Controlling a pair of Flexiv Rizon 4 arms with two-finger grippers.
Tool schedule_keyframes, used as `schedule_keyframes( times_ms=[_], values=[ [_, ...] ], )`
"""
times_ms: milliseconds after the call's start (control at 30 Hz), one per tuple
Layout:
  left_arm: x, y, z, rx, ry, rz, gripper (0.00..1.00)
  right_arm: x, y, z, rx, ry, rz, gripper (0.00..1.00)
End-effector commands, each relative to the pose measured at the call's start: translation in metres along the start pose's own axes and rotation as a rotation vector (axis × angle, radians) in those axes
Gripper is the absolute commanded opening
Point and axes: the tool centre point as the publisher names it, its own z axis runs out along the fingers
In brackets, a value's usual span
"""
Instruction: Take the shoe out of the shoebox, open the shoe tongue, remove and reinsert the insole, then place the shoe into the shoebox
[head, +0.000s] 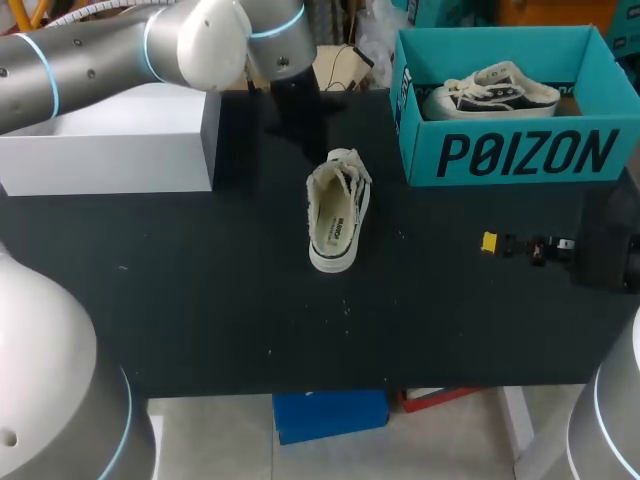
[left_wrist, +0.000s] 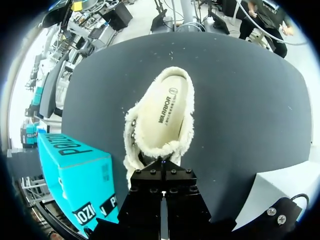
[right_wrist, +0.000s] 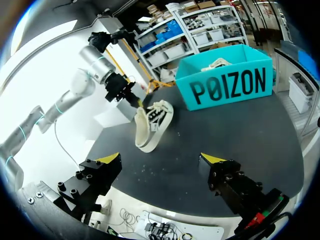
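Note:
A cream fleece-lined shoe (head: 338, 212) lies on the black table (head: 200, 300), mouth up, with its insole (left_wrist: 165, 112) showing. My left gripper (left_wrist: 161, 161) comes down at the shoe's toe end. It is shut, with its fingertips pinched on the fleecy tongue (left_wrist: 159, 150). From the right wrist view the left gripper (right_wrist: 139, 102) meets the top of the shoe (right_wrist: 150, 125). My right gripper (head: 525, 245) hangs open to the right of the shoe, holding nothing, its fingers (right_wrist: 107, 161) set wide apart. Behind it stands the teal shoebox (head: 520, 155).
A second shoe (head: 490, 90) lies inside the teal shoebox (right_wrist: 230, 87). A white box (head: 110, 150) sits at the back left of the table, under my left arm. Small white flecks dot the table in front of the shoe.

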Motion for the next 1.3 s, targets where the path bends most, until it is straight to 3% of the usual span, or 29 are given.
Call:
schedule_keyframes(
  times_ms=[33,467,733,767,800,833,933,1000,1300],
  values=[
    [-0.002,0.0,0.013,0.016,-0.01,0.004,0.0,0.0,0.0,-0.001,-0.001,0.002,0.001,1.0],
    [-0.001,-0.021,0.035,0.084,-0.007,0.014,0.0,0.0,0.0,-0.001,-0.001,0.002,0.001,1.0],
    [0.001,-0.031,0.0,0.058,0.013,0.04,0.0,0.0,0.0,-0.001,-0.001,0.002,0.001,1.0],
    [0.001,-0.033,-0.005,0.056,0.015,0.043,0.04,0.0,0.0,-0.001,-0.001,0.002,0.001,1.0],
    [0.002,-0.035,-0.01,0.051,0.023,0.049,0.18,0.0,0.0,-0.001,-0.001,0.002,0.001,1.0],
    [0.003,-0.036,-0.015,0.049,0.025,0.052,0.25,0.0,0.0,-0.001,-0.001,0.002,0.001,1.0],
    [0.009,-0.038,-0.027,0.036,0.033,0.054,0.28,0.0,0.0,-0.001,-0.001,0.002,0.001,1.0],
    [0.014,-0.04,-0.032,0.034,0.032,0.053,0.48,0.0,0.0,-0.001,-0.001,0.002,0.001,1.0],
    [0.033,-0.043,-0.022,0.014,0.066,0.083,0.48,0.0,0.0,-0.001,-0.001,0.002,0.001,1.0]
  ],
)
